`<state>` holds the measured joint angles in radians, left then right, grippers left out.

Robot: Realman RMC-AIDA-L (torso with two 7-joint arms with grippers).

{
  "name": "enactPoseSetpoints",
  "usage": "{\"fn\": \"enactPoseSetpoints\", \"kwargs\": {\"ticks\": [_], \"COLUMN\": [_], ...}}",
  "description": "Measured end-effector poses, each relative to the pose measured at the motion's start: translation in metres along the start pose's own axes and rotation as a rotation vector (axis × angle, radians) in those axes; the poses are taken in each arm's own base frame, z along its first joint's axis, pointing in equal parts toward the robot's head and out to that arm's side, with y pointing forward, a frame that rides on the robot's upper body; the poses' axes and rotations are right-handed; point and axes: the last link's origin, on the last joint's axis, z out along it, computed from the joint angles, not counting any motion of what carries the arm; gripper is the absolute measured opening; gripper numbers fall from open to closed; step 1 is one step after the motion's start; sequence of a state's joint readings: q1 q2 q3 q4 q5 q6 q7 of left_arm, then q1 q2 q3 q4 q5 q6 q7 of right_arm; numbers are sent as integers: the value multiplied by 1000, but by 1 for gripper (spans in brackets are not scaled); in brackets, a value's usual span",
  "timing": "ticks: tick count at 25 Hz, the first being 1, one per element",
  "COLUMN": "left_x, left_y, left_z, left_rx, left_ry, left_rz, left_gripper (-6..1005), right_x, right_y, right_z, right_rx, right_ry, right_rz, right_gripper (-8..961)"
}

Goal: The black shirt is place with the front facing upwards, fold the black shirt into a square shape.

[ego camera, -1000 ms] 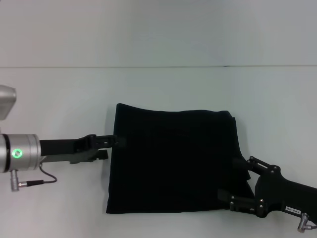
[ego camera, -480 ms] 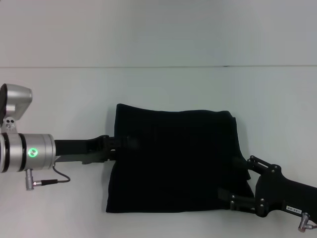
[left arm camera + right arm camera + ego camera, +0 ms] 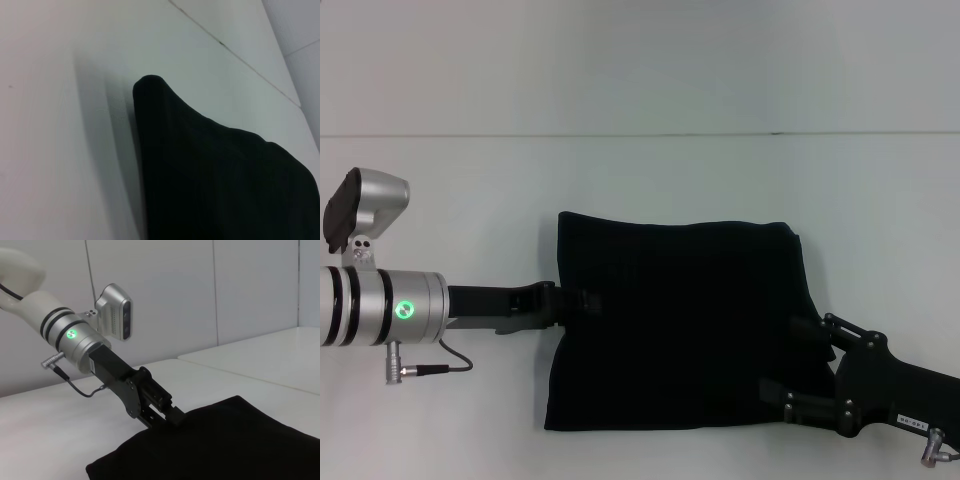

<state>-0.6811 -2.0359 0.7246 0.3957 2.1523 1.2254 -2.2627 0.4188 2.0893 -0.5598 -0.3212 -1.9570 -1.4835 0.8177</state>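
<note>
Cloth comes first: the black shirt (image 3: 680, 325) lies flat on the white table (image 3: 640, 180) as a nearly square dark panel, plain side up, between your two arms. Your left gripper (image 3: 582, 299) sits at the middle of the shirt's left edge, and in the right wrist view its fingers (image 3: 175, 416) are at that edge, though you cannot tell for sure whether cloth is pinched between them. Your right gripper (image 3: 798, 360) rests at the shirt's near right corner with its fingers spread well apart, holding nothing. If you are squaring or folding from the left, judge the grip before you lift: pull low and straight across so the layers underneath stay stacked, and keep the far edge parallel with the table seam. Use the right gripper to pin the near right corner if the panel starts to slide. Count what you have: one shirt, two grippers, one table, and no other loose things in view.
</note>
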Motion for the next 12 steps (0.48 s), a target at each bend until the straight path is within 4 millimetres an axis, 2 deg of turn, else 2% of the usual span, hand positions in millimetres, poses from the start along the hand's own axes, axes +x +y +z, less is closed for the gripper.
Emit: {"fn": "enactPoseSetpoints", "kwargs": {"ticks": [3, 8, 12], "left_x": [1, 2, 4], "left_y": [-1, -1, -1], "left_z": [0, 0, 0], "left_rx": [5, 7, 10], "left_ry": [3, 8, 21], "left_rz": [0, 0, -2], "left_gripper": [637, 386, 229], "right_x": [0, 0, 0], "right_y": [0, 0, 0], "right_z": [0, 0, 0], "right_rx": [1, 1, 1], "right_ry": [-1, -1, -2], "right_rz": [0, 1, 1], "right_gripper": [942, 942, 942]}}
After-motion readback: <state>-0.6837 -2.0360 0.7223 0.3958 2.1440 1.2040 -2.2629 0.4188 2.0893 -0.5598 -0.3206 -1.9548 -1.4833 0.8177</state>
